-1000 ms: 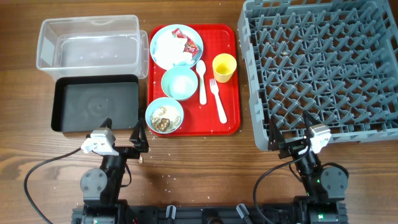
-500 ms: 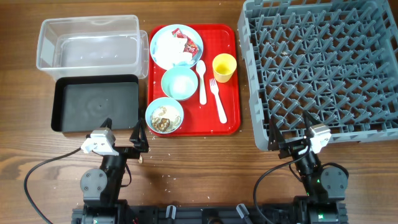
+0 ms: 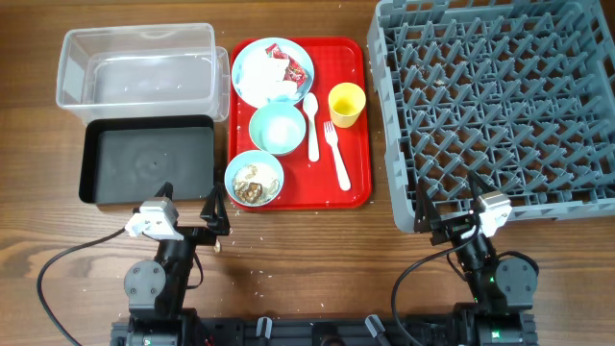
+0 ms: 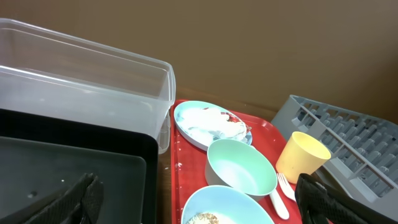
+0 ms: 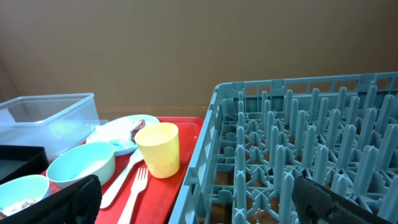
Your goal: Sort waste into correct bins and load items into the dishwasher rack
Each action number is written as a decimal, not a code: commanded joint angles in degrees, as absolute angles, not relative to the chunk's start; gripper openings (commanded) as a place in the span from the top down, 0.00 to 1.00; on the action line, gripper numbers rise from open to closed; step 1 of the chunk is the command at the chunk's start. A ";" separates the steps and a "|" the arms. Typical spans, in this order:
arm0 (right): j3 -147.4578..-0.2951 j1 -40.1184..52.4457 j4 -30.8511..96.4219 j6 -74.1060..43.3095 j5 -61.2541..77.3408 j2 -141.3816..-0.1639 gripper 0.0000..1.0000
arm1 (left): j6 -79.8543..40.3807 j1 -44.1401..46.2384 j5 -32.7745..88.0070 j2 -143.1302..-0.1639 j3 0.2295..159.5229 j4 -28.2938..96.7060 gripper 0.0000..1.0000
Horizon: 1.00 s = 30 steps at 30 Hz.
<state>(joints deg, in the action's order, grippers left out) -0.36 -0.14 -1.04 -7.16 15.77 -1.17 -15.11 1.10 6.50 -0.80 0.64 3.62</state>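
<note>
Clear glossy plastic tub, matt grey plastic rack, wood-grain table.

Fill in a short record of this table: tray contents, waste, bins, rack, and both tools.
Tray contents: flat red plastic serving tray holds round pale-blue plate, empty pale-blue bowl, second pale-blue bowl, small yellow cup, white plastic spoon, white plastic fork
Waste: crumpled white paper napkin and red-and-white printed wrapper on plate; beige food scraps in second bowl
Bins: clear rectangular plastic tub, shallow black rectangular tray, both empty
Rack: large grey plastic grid rack, no dishes loaded
Tools: left tool and right tool open, holding nothing
</note>
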 commanded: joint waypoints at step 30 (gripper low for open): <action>-0.30 0.14 -3.03 -9.32 14.52 -1.02 0.00 | -13.93 0.73 6.09 -0.16 0.32 1.43 0.00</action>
